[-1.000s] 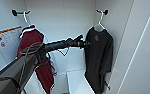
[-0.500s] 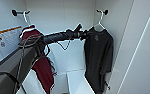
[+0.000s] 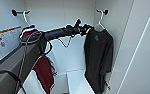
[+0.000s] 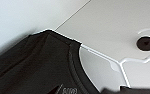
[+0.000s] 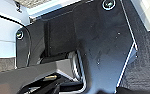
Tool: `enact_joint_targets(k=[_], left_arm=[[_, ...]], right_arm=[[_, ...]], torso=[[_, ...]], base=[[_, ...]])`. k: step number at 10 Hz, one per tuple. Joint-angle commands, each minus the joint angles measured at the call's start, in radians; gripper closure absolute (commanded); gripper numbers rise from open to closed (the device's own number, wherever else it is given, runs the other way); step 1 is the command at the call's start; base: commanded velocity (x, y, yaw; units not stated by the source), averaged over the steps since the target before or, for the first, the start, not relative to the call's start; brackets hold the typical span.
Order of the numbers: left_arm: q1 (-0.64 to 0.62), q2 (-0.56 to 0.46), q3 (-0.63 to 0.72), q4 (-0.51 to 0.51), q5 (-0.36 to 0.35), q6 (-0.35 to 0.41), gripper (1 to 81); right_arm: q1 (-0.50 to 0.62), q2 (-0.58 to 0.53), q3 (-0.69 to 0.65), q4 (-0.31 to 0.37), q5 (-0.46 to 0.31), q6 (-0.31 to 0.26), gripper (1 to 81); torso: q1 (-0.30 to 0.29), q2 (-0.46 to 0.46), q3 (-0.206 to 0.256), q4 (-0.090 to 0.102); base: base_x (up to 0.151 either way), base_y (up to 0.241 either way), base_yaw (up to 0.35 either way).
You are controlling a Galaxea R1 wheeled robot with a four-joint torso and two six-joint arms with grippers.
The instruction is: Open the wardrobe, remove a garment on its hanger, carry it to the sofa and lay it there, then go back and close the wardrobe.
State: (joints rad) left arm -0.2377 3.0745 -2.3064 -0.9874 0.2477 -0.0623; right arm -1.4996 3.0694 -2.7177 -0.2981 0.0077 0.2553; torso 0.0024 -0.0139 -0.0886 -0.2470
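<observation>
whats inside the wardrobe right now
Inside the wardrobe a black garment hangs on a white hanger from a wall peg, and a dark red garment hangs opposite. The left gripper reaches near the hanger. The arm covers part of the red garment.

You see a dark red garment [image 3: 42, 68] hanging on a white hanger from the left black peg [image 3: 14, 12]. Beside it, a warning label [image 3: 6, 38] sits on the left wall. Dark carpet [image 5: 143, 57] covers the floor.
</observation>
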Motion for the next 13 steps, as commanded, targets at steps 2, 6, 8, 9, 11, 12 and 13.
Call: enact_joint_targets(k=[2,6,8,9,11,12,13], left_arm=[[-0.246,0.044,-0.018,-0.065,0.007,-0.002,1.0],[-0.251,0.066,-0.022,-0.069,-0.005,0.001,1.0],[-0.248,0.087,-0.012,-0.069,-0.076,0.012,1.0],[-0.246,0.103,-0.002,-0.068,-0.103,0.012,1.0],[-0.246,0.115,0.066,-0.059,-0.177,0.012,1.0],[-0.246,0.11,0.099,-0.056,-0.195,0.012,1.0],[-0.246,0.107,0.114,-0.05,-0.208,0.012,1.0]], right_arm=[[0.035,0.007,0.007,0.011,-0.048,0.004,1.0],[0.029,0.008,0.009,0.007,-0.048,0.002,1.0],[0.023,0.008,0.007,0.007,-0.048,0.002,1.0],[0.018,0.013,0.009,0.007,-0.046,0.001,1.0],[0.014,0.021,0.009,0.007,-0.026,0.001,1.0],[0.014,0.021,0.009,0.007,-0.026,0.001,1.0],[0.011,0.022,0.007,0.007,-0.026,0.001,1.0]], torso=[[0.0,0.0,0.0,-0.012],[0.0,0.0,0.0,-0.061],[0.0,0.0,0.0,-0.061],[0.0,0.0,0.0,-0.061],[0.0,0.0,0.0,-0.061],[0.0,0.0,0.0,-0.061],[0.0,0.0,0.0,-0.061]], base=[[0.0,0.0,0.0],[0.0,0.0,0.0],[0.0,0.0,0.0],[0.0,0.0,0.0],[0.0,0.0,0.0],[0.0,0.0,0.0],[0.0,0.0,0.0]])
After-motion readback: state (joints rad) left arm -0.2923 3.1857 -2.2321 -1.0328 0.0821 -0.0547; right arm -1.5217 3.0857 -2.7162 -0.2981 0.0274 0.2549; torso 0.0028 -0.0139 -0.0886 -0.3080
